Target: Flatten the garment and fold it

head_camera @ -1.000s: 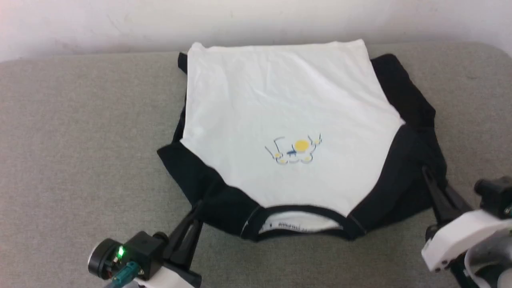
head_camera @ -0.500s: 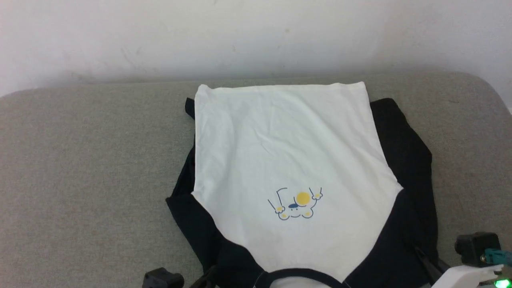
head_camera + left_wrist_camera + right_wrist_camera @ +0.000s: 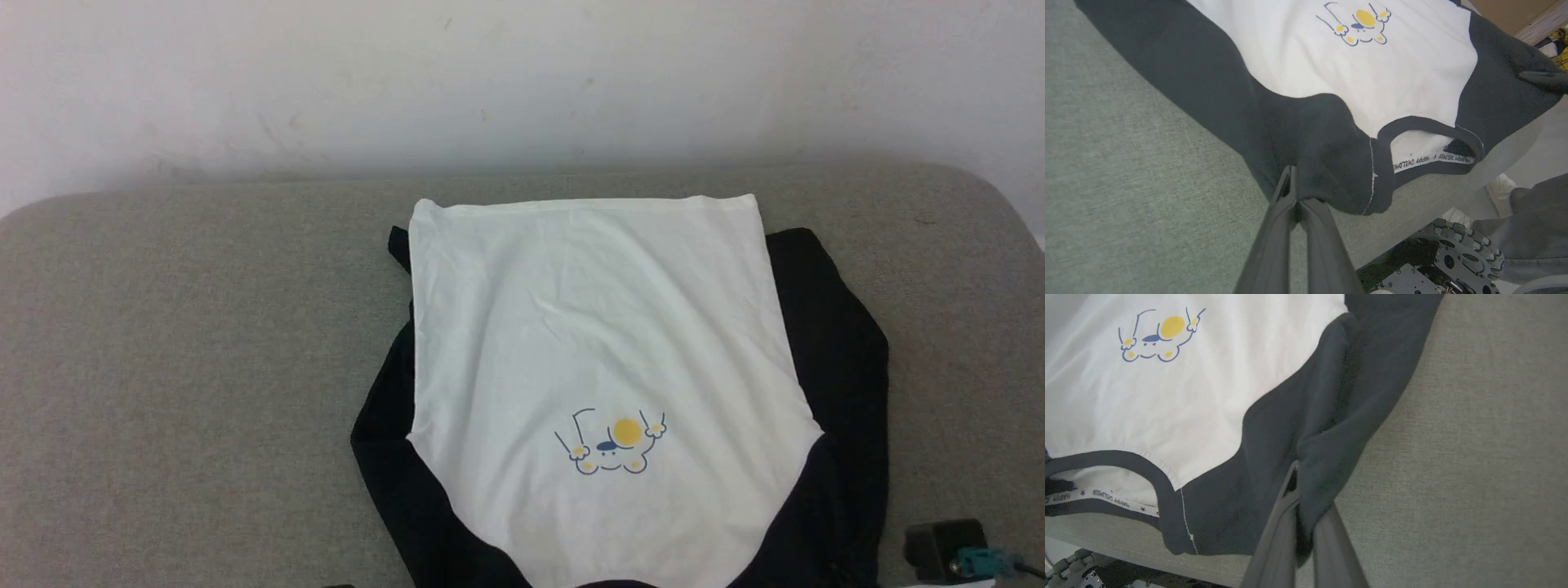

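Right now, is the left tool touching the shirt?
Touching. Left wrist view: the left tool is shut on a black fold of the shirt.

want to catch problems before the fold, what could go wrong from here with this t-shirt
1. The left gripper and right gripper each pinch only a little black shoulder fabric of the T-shirt; a tug could free it.
2. The neckband sits at the grey cushion's near edge, so more pull toward the robot may drag the shirt off.
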You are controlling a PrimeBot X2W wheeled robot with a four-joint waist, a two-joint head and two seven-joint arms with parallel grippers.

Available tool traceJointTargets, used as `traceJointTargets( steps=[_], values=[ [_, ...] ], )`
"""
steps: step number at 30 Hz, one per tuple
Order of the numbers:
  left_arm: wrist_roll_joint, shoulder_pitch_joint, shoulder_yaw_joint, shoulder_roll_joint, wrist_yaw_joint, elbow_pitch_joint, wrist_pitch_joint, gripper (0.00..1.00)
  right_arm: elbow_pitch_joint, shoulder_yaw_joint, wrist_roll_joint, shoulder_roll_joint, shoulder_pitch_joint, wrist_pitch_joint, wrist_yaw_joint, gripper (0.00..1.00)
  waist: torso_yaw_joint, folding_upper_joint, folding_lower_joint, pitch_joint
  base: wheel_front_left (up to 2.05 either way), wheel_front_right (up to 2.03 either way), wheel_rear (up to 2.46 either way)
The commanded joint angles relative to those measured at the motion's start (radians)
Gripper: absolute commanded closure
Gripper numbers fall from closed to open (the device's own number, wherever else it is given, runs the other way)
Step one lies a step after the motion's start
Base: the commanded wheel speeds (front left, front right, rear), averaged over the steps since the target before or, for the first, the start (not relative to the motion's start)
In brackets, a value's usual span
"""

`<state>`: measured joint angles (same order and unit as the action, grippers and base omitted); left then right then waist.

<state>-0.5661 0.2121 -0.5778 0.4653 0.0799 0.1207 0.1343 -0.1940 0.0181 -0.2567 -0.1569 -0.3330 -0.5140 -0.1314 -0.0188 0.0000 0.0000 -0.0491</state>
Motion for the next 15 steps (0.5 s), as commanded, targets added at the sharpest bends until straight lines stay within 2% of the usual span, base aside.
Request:
traceJointTargets(
  steps=[1, 10, 11, 12, 13, 14, 15],
  values=[
    [-0.010, -0.012, -0.005, -0.010, -0.013, -0.026, -0.004, 1.00, 0.022, -0.006, 0.005, 0.003, 0.008, 0.014, 0.001, 1.00, -0.001, 0.0000, 0.0000, -0.001, 0.00, 0.00, 0.00],
    [-0.048, -0.076, -0.017, -0.060, -0.072, -0.203, -0.032, 1.00, 0.194, -0.032, 0.017, 0.012, 0.069, 0.104, 0.001, 1.00, 0.005, 0.0000, 0.0000, 0.006, 0.00, 0.00, 0.00],
    [-0.050, -0.082, -0.017, -0.063, -0.075, -0.223, -0.035, 1.00, 0.210, -0.032, 0.017, 0.013, 0.075, 0.116, 0.001, 0.94, 0.007, 0.0000, 0.0000, 0.007, 0.00, 0.00, 0.00],
    [-0.051, -0.086, -0.017, -0.067, -0.077, -0.241, -0.039, 1.00, 0.223, -0.032, 0.020, 0.013, 0.081, 0.127, 0.001, 0.59, 0.009, 0.0000, 0.0000, 0.008, 0.00, 0.00, 0.00],
    [-0.052, -0.090, -0.015, -0.071, -0.076, -0.256, -0.045, 0.79, 0.233, -0.032, 0.023, 0.013, 0.085, 0.141, 0.001, 0.00, 0.011, 0.0000, 0.0000, 0.009, 0.00, 0.00, 0.00],
    [-0.054, -0.092, -0.013, -0.076, -0.074, -0.268, -0.051, 0.58, 0.243, -0.029, 0.024, 0.014, 0.088, 0.152, 0.001, 0.00, 0.014, 0.0000, 0.0000, 0.010, 0.00, 0.00, 0.00],
    [-0.058, -0.092, -0.009, -0.080, -0.071, -0.278, -0.057, 0.25, 0.253, -0.029, 0.025, 0.015, 0.091, 0.159, 0.001, 0.00, 0.016, 0.0000, 0.0000, 0.012, 0.00, 0.00, 0.00]
  ],
)
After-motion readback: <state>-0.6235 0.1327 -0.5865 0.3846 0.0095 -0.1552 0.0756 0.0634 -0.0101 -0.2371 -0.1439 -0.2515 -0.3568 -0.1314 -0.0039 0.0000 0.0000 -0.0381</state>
